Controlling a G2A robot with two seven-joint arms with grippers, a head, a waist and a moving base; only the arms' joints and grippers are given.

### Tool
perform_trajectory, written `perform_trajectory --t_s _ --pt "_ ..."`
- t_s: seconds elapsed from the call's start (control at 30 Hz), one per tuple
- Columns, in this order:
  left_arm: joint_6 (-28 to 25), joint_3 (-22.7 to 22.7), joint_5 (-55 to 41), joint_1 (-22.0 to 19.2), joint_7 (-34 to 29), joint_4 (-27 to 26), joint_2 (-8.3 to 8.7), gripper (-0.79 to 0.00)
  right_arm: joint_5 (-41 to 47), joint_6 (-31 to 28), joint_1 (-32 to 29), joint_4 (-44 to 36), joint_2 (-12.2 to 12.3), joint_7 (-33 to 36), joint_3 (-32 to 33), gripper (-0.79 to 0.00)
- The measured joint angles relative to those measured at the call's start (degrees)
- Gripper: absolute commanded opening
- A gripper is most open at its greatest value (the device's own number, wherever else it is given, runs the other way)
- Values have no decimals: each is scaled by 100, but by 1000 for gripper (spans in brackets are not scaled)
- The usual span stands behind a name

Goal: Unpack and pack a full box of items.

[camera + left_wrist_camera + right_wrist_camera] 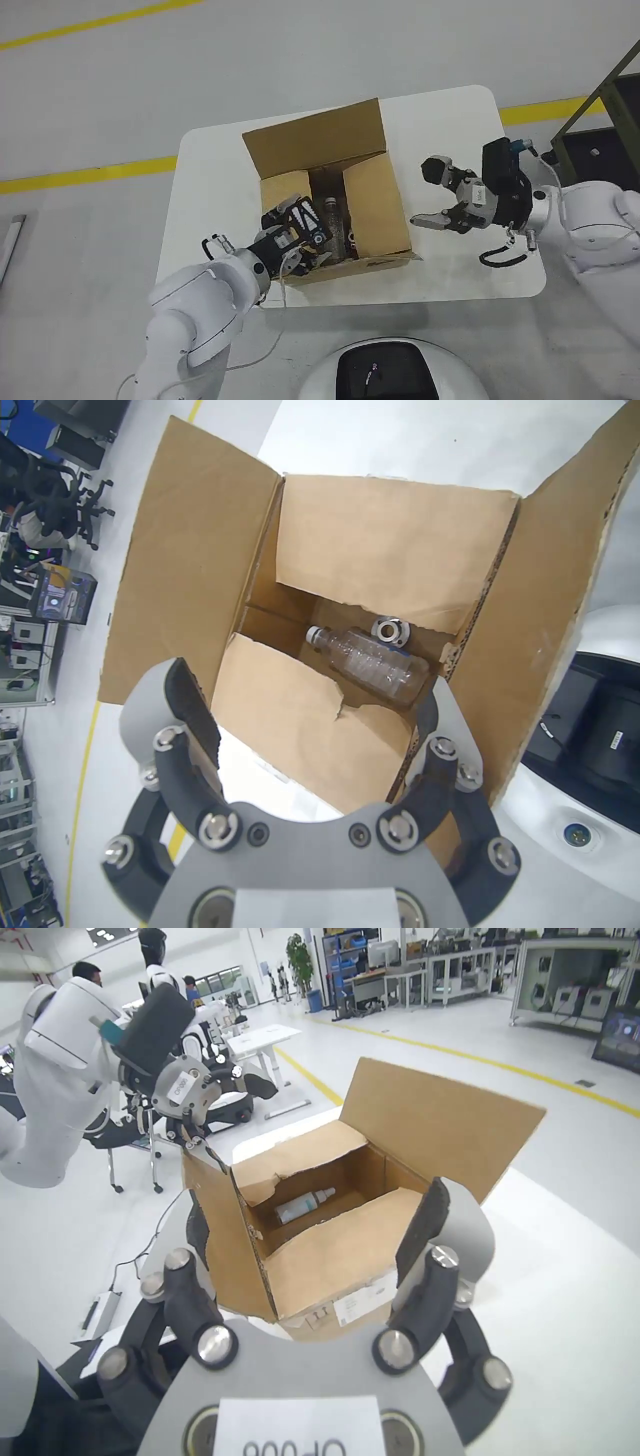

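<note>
An open cardboard box (pixel 375 205) stands mid-table with its flaps spread. Inside lie a clear plastic bottle (pixel 372 665) and a round metal part (pixel 391 631); the right wrist view looks in at a white and teal spray bottle (pixel 302 1204). My left gripper (pixel 310 707) hangs open over the box's near left corner (pixel 297 235), one finger over the left flap, the other over the front edge. My right gripper (pixel 428 196) stands open just right of the box, apart from it, its dark fingers (pixel 427 1223) spread wide and empty.
The white table (pixel 450 130) has bare surface right of and behind the box. A dark metal frame (pixel 600 110) stands off the table's right side. Yellow lines cross the grey floor.
</note>
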Motion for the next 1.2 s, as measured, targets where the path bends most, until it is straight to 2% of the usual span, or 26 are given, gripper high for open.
perform_trajectory --t_s 0.23,0.47,0.7,1.0,1.2 --pt "118 44 -309 115 -119 -187 127 0 543 18 497 311 -147 629 -1022 -785" --pt "334 -267 -696 175 -335 -324 270 0 960 -639 829 694 -213 1073 -1534 -785" --pt "427 -553 -650 143 -423 -298 404 0 1362 -1178 991 815 -208 1599 -1921 -785" --pt "638 -540 -583 29 -296 -158 463 0 802 -1074 1244 718 -103 1716 -2566 -785" --pt "886 -406 -381 -9 -108 -70 481 0 569 -973 1322 709 -87 1793 -2718 -785"
